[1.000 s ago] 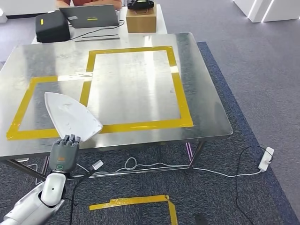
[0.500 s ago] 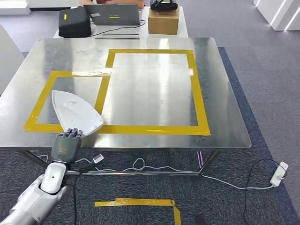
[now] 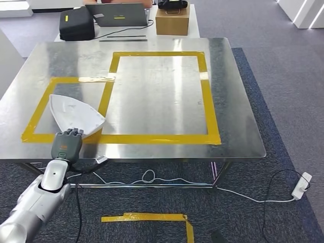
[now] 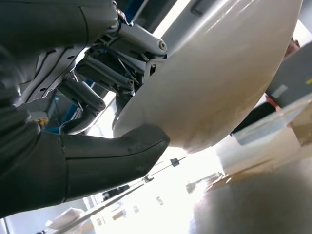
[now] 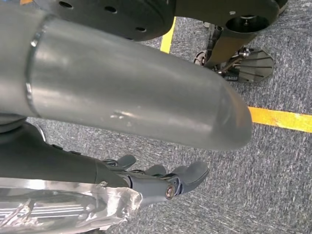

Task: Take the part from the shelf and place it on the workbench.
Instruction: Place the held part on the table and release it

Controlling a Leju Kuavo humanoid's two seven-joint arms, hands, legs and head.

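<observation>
1. In the left wrist view I see the thumb under the white part (image 4: 221, 73) and the darker fingers (image 4: 121, 73) on its other face, so the left hand (image 3: 67, 147) pinches the part by its near edge.
2. In the head view that hand sits at the lower left of the frame, at the near rim of the workbench (image 3: 237, 131), with the part (image 3: 74, 115) reaching out from it over the steel top.
3. The part lies over the smaller yellow tape rectangle (image 3: 38, 114) at the left of the frame, its tip at the strip shared with the larger yellow tape rectangle (image 3: 208, 101). I cannot tell whether its underside touches the steel.
4. The right hand (image 5: 162, 183) hangs over the grey carpet (image 5: 279, 195), fingers loosely apart and holding nothing.
5. I judge this to be the placing step, close to its end.
6. Next I would settle the part flat, part the fingers, then draw the hand back toward the bottom of the frame without dragging the part off the edge.
</observation>
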